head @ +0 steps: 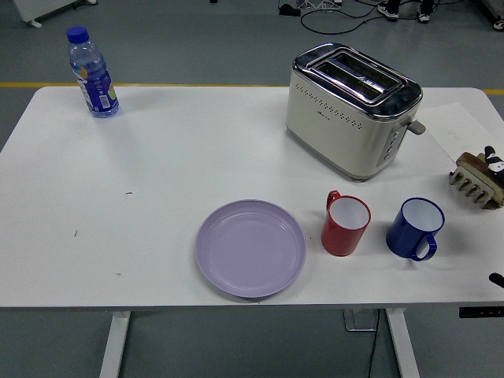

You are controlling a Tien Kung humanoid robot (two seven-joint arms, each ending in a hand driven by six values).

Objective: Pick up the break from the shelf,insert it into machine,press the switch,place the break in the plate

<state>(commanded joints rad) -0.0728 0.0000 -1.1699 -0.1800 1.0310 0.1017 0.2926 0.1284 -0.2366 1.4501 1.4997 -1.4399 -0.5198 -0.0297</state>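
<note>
A cream and chrome toaster (pixel 352 110) stands at the back right of the white table (pixel 157 197), its two top slots empty and its lever (pixel 416 127) on the right end. A lilac plate (pixel 250 248) lies empty near the front edge. A small wooden rack (pixel 476 181) stands at the right edge, cut off by the picture. A dark piece with a white patch (pixel 493 161) shows over it; I cannot tell what it is. Only a small part of my right arm (pixel 496 279) shows at the right edge. My left arm is out of view.
A red mug (pixel 345 224) and a blue mug (pixel 416 227) stand side by side between the plate and the rack, in front of the toaster. A water bottle with a blue cap (pixel 93 72) stands at the back left corner. A sheet of paper (pixel 461 126) lies right of the toaster.
</note>
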